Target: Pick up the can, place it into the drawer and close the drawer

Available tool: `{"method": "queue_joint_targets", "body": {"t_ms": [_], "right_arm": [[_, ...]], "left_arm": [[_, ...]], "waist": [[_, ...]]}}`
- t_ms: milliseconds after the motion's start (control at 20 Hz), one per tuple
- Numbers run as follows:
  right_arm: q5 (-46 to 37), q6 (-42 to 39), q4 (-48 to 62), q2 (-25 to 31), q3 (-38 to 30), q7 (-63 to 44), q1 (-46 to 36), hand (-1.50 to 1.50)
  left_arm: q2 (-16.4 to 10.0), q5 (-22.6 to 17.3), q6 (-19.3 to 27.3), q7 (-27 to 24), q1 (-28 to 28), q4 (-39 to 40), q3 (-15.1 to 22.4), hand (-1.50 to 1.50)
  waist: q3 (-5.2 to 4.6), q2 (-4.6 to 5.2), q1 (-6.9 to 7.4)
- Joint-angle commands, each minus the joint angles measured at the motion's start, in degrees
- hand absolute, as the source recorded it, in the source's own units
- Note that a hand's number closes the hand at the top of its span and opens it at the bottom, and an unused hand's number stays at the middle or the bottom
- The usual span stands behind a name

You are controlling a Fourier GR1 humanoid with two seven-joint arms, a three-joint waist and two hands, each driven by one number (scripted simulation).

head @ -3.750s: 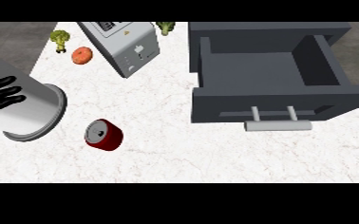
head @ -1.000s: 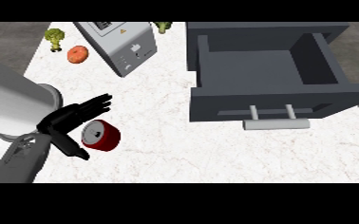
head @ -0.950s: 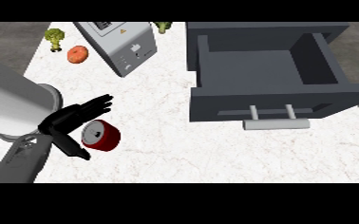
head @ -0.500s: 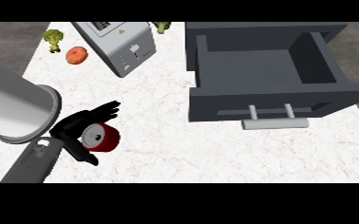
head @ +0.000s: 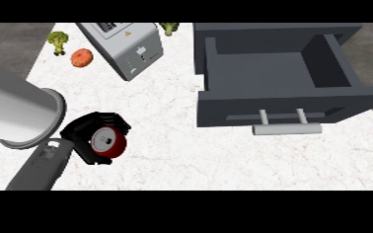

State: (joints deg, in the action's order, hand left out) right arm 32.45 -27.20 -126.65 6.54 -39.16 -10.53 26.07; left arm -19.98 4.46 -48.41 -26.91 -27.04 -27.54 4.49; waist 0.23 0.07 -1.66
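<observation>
My black left hand [head: 82,134] is curling, clamped around the red cylindrical can [head: 109,143] on the white marbled surface [head: 178,150].

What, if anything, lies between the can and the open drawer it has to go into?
Nothing visible does. The left hand is curled round the can, and only bare counter lies between it and the open drawer.
</observation>
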Motion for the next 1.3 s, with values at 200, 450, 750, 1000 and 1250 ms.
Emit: {"method": "queue_joint_targets", "body": {"t_ms": [200, 450, 750, 1000, 1250], "right_arm": [[1.2, 1.2, -1.8, -0.6, 0.0, -2.8, 1.1, -1.5], [-0.8, -1.2, -2.8, -4.8, 1.0, -0.1, 3.7, -1.5], [-0.8, -0.1, -1.8, -4.2, -1.3, 0.5, 3.2, -1.5], [0.6, -0.3, -1.7, -2.9, -2.1, -0.6, 2.9, -1.5], [1.0, -0.6, -5.4, -5.8, -2.5, -1.3, 5.7, -1.5]], "left_arm": [[4.1, -4.2, -14.6, -3.5, 0.9, -2.4, 2.1, 1.5], [3.8, -8.4, -18.9, -0.9, 2.1, -7.5, 3.1, 1.5], [10.3, -21.7, 22.5, 1.7, 2.6, -4.6, -17.7, 1.5], [16.0, -23.5, 36.4, 5.9, -0.8, -14.1, -19.1, 1.5], [19.3, -22.2, 44.7, 13.0, 0.1, -30.4, -15.0, 1.5]], "waist": [[-0.39, -0.02, 0.82], [-0.27, -0.37, 1.06], [-0.14, -0.75, 3.81], [-0.05, -0.88, 2.74], [-0.1, -0.92, 2.4]]}}
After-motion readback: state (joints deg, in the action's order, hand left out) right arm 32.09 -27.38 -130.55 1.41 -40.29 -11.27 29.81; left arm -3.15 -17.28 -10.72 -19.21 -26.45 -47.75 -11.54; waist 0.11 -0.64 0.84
